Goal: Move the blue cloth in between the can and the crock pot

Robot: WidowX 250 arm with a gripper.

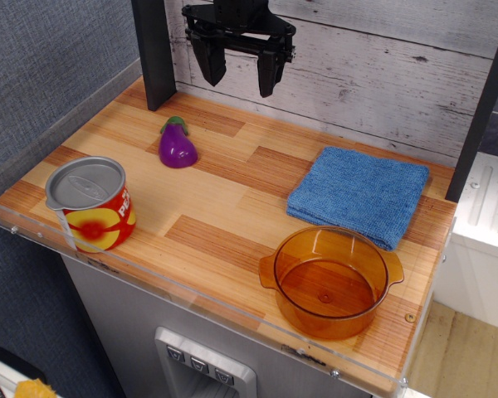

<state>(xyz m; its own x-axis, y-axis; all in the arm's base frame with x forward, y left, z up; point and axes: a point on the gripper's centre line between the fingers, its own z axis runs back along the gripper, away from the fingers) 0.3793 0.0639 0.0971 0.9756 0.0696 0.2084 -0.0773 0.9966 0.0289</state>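
Observation:
The blue cloth [359,194] lies folded flat on the right of the wooden tabletop, just behind the crock pot. The crock pot [330,281] is amber, transparent and lidless, at the front right. The can [92,204] is red with a yellow label and a grey lid, at the front left. My gripper [241,76] hangs open and empty high at the back, above the table and in front of the white plank wall, far from the cloth.
A small purple eggplant [177,144] lies at the back left. A clear plastic rim [191,286] edges the table's front. Dark posts stand at the back left [154,51] and right [480,108]. Bare wood lies between can and pot.

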